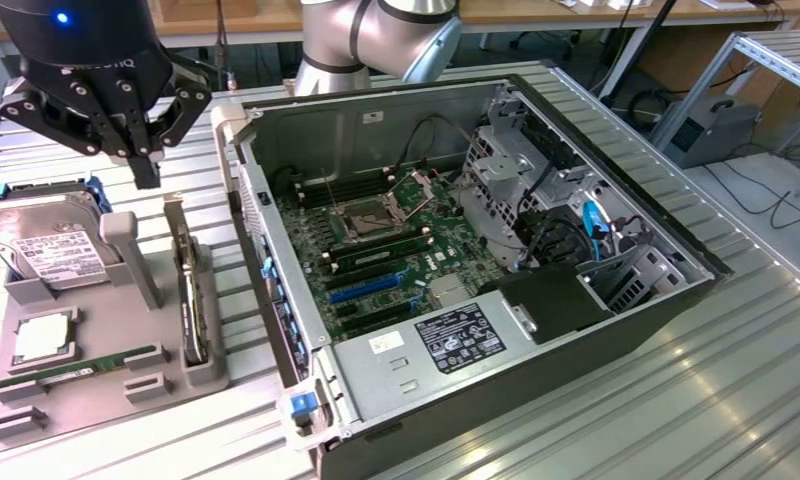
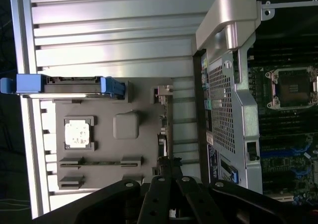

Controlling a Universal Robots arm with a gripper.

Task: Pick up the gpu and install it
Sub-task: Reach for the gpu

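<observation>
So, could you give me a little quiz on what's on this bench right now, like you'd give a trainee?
1. True or false: the gpu already sits inside the computer case.
2. The gripper is: A) wide open; B) shut on the gpu; C) shut with nothing in it.
3. The gpu stands on edge in the grey holder. Which white-labelled part leans in that holder, toward the exterior view's left of the gpu?

Key:
1. False: the gpu stands in the holder, outside the case.
2. C.
3. The hard drive.
</observation>
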